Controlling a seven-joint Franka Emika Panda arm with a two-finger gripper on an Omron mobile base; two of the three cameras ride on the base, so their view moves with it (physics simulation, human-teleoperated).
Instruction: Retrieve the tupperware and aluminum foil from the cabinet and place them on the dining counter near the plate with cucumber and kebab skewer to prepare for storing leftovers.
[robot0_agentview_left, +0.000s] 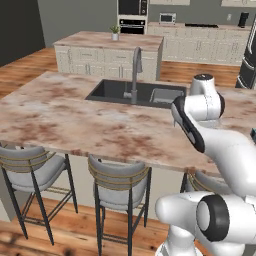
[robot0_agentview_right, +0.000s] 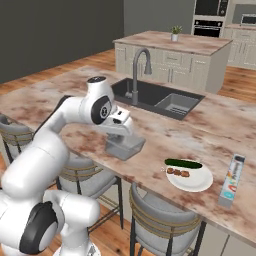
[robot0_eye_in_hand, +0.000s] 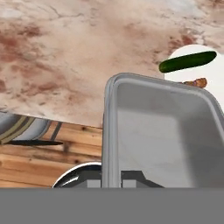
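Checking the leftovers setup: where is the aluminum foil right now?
In the right base view, the aluminum foil lies on the dining counter near its front edge, just right of the plate with cucumber.

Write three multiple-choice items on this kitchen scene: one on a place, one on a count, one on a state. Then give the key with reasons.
1. Where does the aluminum foil lie?
A. In the sink
B. On the dining counter, on the far side of the plate from the arm
C. On a stool

2. How many cucumbers are on the plate?
A. One
B. Two
C. Three

3. What is the state of the tupperware?
A. Lidded, on the floor
B. Tipped over in the sink
C. Open-topped, just under the claw, above the counter's near edge

Key:
1 B: the carton rests on the marbled top beyond the plate.
2 A: a single green cucumber lies beside the kebab skewer.
3 C: the hand view looks into its empty inside.
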